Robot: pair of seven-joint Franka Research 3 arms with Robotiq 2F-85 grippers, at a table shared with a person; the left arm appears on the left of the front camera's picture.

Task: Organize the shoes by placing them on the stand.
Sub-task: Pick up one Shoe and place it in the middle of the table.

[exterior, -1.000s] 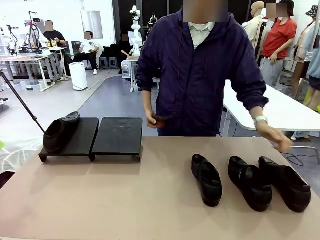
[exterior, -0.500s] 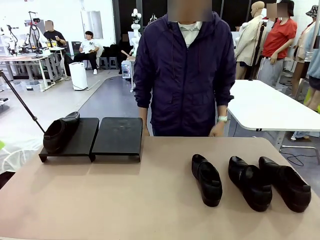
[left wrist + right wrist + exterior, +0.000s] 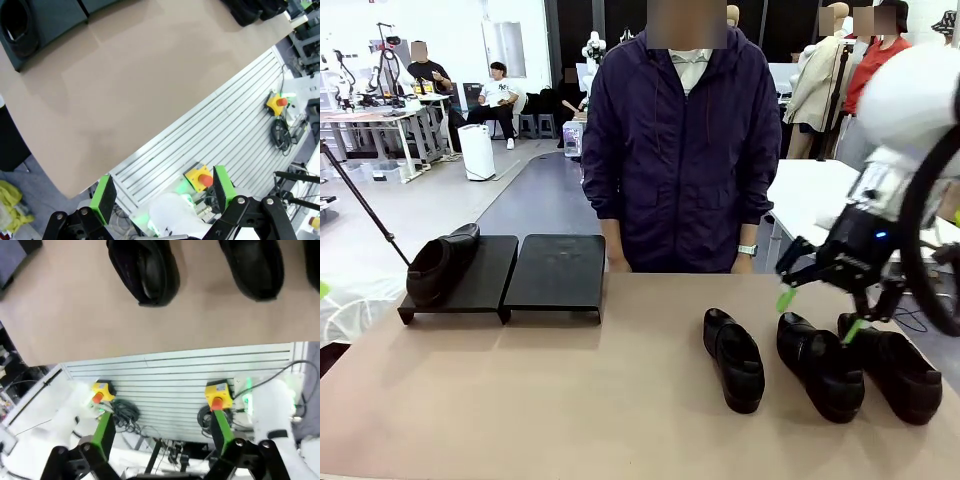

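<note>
The tan table (image 3: 520, 400) spans the front view, with a person (image 3: 685, 150) in a dark purple jacket standing at its far edge and the low black stand (image 3: 555, 272) towards its far left. The white right arm (image 3: 920, 100) leans in from the right, and its right gripper (image 3: 819, 315) hangs spread wide and empty just above the middle shoe (image 3: 820, 365) and outer shoe (image 3: 892, 368), while the inner shoe (image 3: 735, 360) lies beside them on the table's right half. A fourth shoe (image 3: 438, 265) sits on the stand's left end, and the left gripper (image 3: 163, 192) is likewise splayed and holds nothing, up over the table's near edge
</note>
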